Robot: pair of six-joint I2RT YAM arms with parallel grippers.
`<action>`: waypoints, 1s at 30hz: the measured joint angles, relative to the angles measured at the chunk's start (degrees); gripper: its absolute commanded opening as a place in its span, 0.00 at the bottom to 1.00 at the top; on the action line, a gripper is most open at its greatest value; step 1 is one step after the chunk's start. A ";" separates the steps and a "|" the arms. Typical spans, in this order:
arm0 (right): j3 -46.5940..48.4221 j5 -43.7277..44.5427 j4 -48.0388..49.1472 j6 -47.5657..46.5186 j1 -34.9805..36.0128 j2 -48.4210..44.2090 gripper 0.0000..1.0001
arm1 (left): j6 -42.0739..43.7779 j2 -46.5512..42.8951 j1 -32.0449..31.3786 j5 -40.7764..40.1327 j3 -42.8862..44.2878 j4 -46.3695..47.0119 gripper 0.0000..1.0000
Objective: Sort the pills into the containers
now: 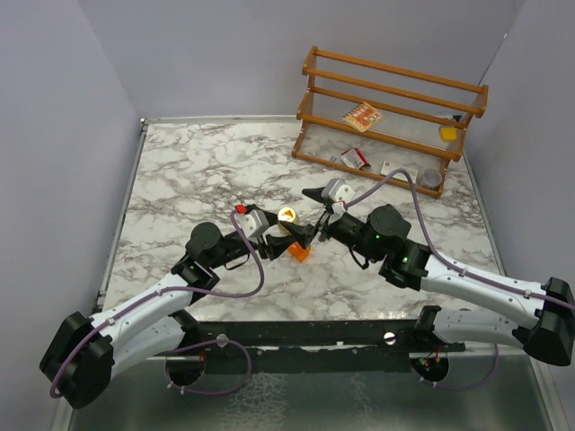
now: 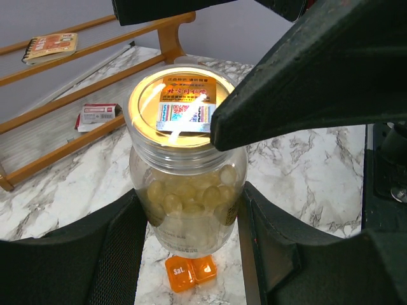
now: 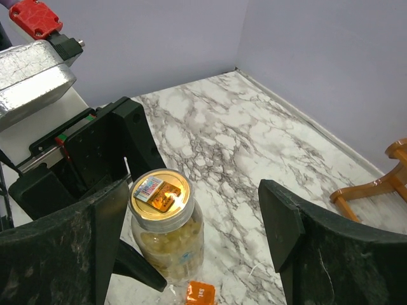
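Observation:
A clear jar (image 1: 287, 215) with a gold lid (image 2: 181, 105) and yellow pills (image 2: 184, 190) inside hangs well above the marble table. My left gripper (image 2: 187, 216) is shut on its body, one finger on each side. Below it on the table lies a tiny orange box (image 2: 191, 272), marked "Sat."; it also shows in the top view as the orange box (image 1: 299, 252) and in the right wrist view as the orange box (image 3: 200, 293). My right gripper (image 3: 194, 190) stands open at lid height, its left finger (image 3: 95, 241) close beside the jar (image 3: 166, 235), its right finger well clear.
A wooden rack (image 1: 395, 103) stands at the back right, holding flat packets (image 1: 362, 117), a yellow item (image 1: 447, 133) and a grey tin (image 1: 431, 177). A red-and-white packet (image 2: 98, 114) lies at its foot. Grey walls border the table on the left, back and right.

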 measured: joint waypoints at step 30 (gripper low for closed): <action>0.00 -0.96 2.03 1.49 0.00 3.34 0.68 | 0.26 0.00 0.00 -1.18 -0.09 -0.04 0.00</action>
